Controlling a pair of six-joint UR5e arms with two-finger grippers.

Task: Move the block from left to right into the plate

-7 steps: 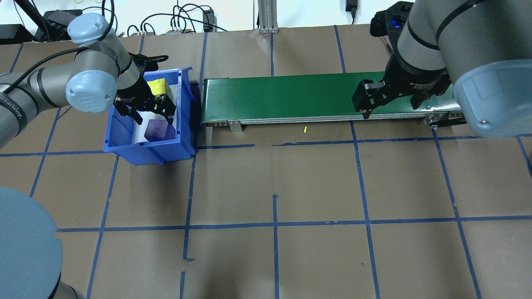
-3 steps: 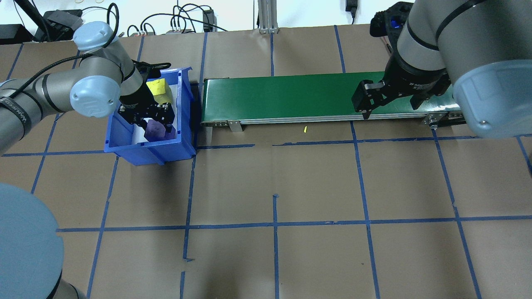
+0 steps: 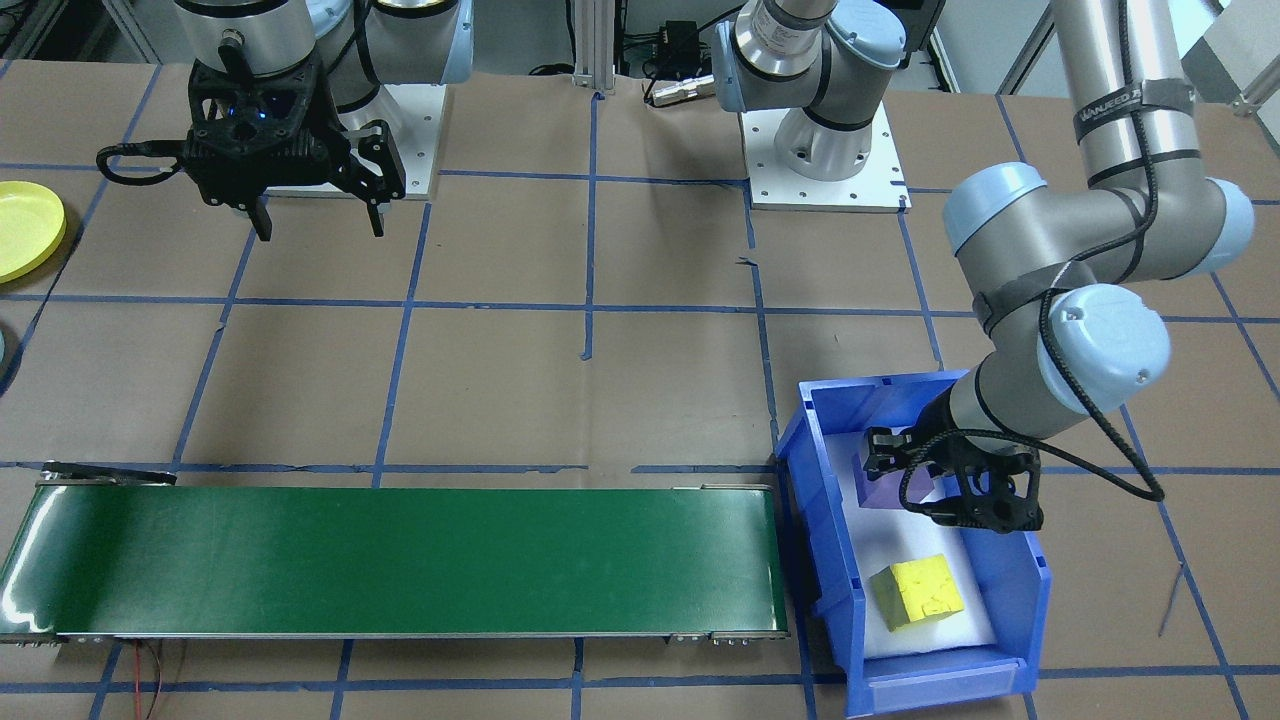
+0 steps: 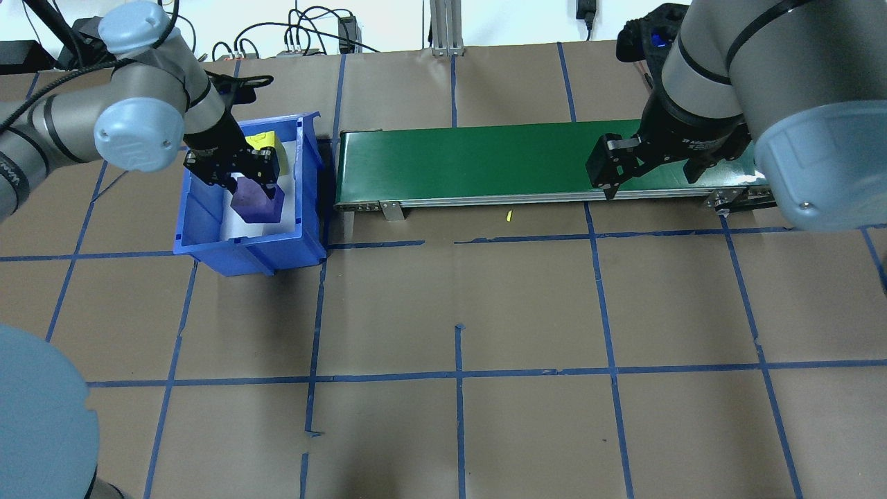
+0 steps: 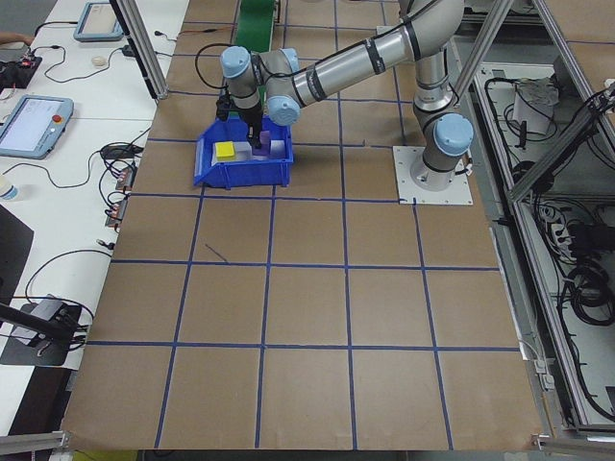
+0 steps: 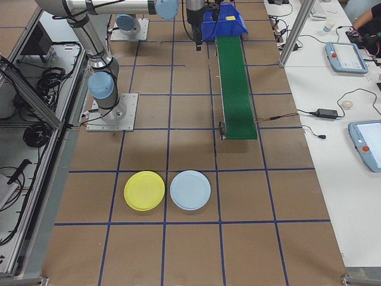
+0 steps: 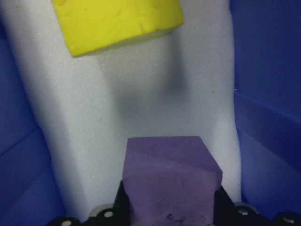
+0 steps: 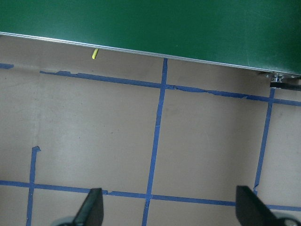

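Your left hand (image 4: 253,181) held the purple block (image 4: 258,199) clamped inside the blue bin (image 4: 305,208), so you needed a straight lift clearing its wall toward the green conveyor (image 4: 485,163), where your right hand (image 4: 644,173) waited spread wide, far from the yellow plate (image 6: 144,190)

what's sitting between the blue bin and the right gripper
The green conveyor belt spans from beside the blue bin to beneath the right gripper, clearest in the overhead view; nothing rests on it.

Overhead and front views face each other; both show blue bin (image 4: 208,222).
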